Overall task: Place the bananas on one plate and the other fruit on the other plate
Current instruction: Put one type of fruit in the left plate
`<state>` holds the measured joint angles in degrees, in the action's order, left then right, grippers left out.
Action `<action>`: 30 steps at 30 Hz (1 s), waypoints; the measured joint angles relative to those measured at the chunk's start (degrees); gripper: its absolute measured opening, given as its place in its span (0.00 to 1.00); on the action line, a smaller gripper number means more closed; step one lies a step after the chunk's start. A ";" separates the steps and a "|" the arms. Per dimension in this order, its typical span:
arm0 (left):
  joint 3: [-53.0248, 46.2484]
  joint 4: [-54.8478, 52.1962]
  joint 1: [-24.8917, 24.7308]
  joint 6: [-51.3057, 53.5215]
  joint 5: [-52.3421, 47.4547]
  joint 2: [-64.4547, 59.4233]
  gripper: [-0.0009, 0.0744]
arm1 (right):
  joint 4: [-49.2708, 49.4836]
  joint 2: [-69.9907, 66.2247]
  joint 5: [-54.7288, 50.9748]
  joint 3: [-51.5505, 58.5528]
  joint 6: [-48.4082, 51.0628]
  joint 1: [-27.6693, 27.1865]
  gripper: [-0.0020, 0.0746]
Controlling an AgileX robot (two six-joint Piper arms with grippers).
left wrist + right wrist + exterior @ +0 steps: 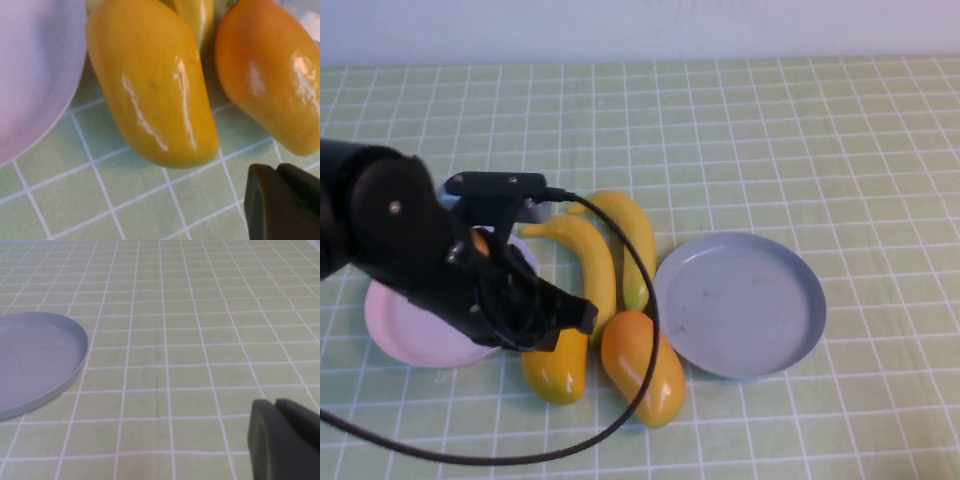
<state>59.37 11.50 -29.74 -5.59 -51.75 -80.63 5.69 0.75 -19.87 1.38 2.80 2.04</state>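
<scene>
Two yellow bananas [592, 262] [632, 235] lie side by side between the plates. A yellow mango-like fruit [557, 368] and a redder orange one [645, 368] lie just in front of them. The pale pink plate [400, 330] is at the left, partly under my left arm. The grey-blue plate [740, 300] is at the right and holds nothing. My left gripper [277, 170] is shut and empty, well above the yellow fruit [150, 85]. My right gripper [275, 405] is shut and empty over bare cloth, away from the grey-blue plate [35, 360].
A green checked cloth [770, 130] covers the whole table. My left arm [410, 240] and its black cable [640, 300] hang over the pink plate and the fruit. The pink plate's rim [35, 65] lies close to the yellow fruit.
</scene>
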 joint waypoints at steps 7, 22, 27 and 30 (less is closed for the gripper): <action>8.14 -3.86 -1.72 0.15 -3.43 -6.55 0.12 | 0.00 0.00 0.00 0.00 0.00 0.00 0.01; 9.03 -8.20 -1.72 -2.84 -1.89 -14.33 0.90 | 0.10 0.00 0.00 0.00 0.00 0.00 0.01; 9.03 -10.73 -1.72 -3.22 0.12 -16.33 0.90 | 0.21 0.00 0.00 0.00 0.00 0.00 0.01; 9.03 -11.50 -1.72 -3.39 0.36 -18.18 0.90 | 0.21 0.00 0.00 0.00 0.00 0.00 0.01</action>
<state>68.39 0.00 -31.46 -8.99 -51.39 -98.81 5.90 0.75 -19.87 1.38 2.80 2.04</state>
